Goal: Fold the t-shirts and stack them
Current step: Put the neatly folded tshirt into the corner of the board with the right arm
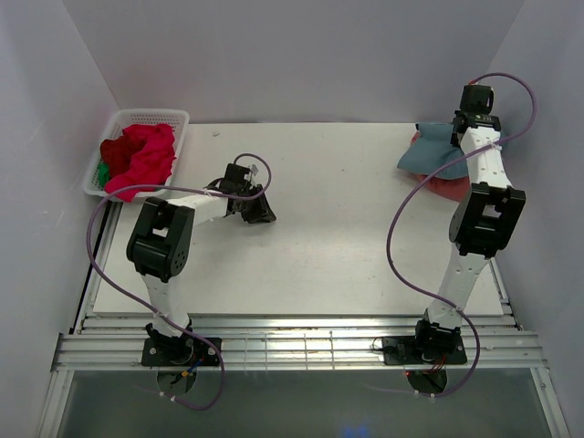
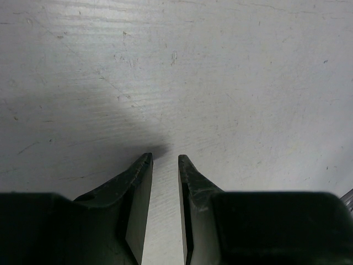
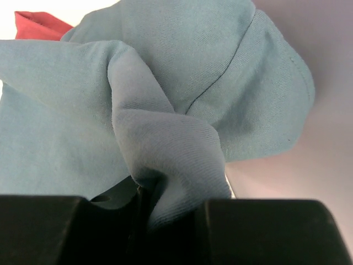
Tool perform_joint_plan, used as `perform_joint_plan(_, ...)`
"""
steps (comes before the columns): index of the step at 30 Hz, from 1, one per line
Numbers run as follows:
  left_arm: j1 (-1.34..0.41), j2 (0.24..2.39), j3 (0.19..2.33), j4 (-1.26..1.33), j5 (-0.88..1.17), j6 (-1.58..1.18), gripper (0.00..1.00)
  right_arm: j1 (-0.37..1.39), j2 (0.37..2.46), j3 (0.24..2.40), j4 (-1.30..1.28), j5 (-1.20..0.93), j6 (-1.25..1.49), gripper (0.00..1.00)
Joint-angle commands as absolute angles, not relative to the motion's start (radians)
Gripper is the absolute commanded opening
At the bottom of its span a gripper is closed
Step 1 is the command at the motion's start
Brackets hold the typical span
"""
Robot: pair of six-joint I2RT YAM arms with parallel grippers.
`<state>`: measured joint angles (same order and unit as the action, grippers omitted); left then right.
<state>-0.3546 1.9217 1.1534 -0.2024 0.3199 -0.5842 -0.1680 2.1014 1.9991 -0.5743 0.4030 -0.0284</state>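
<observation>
The dusty teal-blue t-shirt (image 1: 427, 155) lies bunched at the table's far right, on top of a salmon-pink t-shirt (image 1: 449, 188). My right gripper (image 1: 459, 137) is shut on a fold of the teal shirt (image 3: 165, 83). In the right wrist view its fingertips (image 3: 165, 193) are buried in the cloth, and a red-pink corner (image 3: 38, 25) shows behind. Bright red/magenta shirts (image 1: 141, 155) and a green one (image 1: 103, 172) fill the basket. My left gripper (image 1: 255, 208) rests low over bare table left of centre. In its wrist view (image 2: 164, 159) the jaws stand slightly apart and empty.
The white lattice basket (image 1: 151, 114) stands at the far left corner. The white table (image 1: 338, 228) has walls close behind and on both sides. A metal rail frame (image 1: 301, 347) runs along the near edge by the arm bases.
</observation>
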Motion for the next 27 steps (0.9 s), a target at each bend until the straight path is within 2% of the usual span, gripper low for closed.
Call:
perform_joint_plan(1,-0.351,1.844,1.132,-0.201,0.324,-0.584,0.36,-0.192,2.029,2.033,-0.506,0.471,-0.018,0.08)
perform_joint_plan(17,-0.351,1.847,1.131,-0.196,0.336,-0.591,0.36,-0.209,2.112,1.91,-0.525,0.488,0.018,0.08)
perform_joint_plan(27,-0.351,1.858,1.144,-0.207,0.337,-0.588,0.36,-0.21,2.252,1.959,-0.538,0.463,0.034,0.08)
